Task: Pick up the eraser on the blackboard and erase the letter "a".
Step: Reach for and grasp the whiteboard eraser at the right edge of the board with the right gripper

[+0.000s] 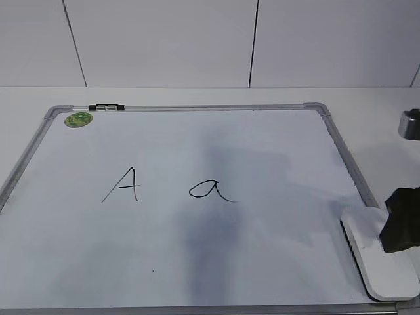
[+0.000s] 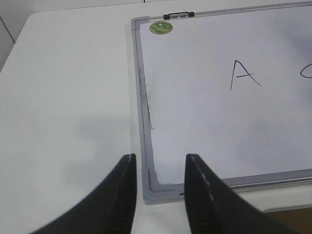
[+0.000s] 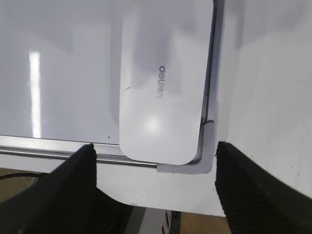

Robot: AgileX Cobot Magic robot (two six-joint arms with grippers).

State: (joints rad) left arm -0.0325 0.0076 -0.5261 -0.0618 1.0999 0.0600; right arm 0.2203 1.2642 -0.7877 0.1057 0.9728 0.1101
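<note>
light: bright, even | shadow: soft grey band across blackboard point(image 1: 216, 216) | glare: right wrist, perhaps overhead lamp

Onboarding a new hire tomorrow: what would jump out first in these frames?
The two black marker letters mid-board: an angular capital "A" on the left and the letter "a" beside it, both intact on the blackboard. Next, the eraser lying at the board's near right corner against the frame, with the right hand open above it. A round green sticker marks the far left corner.
</note>
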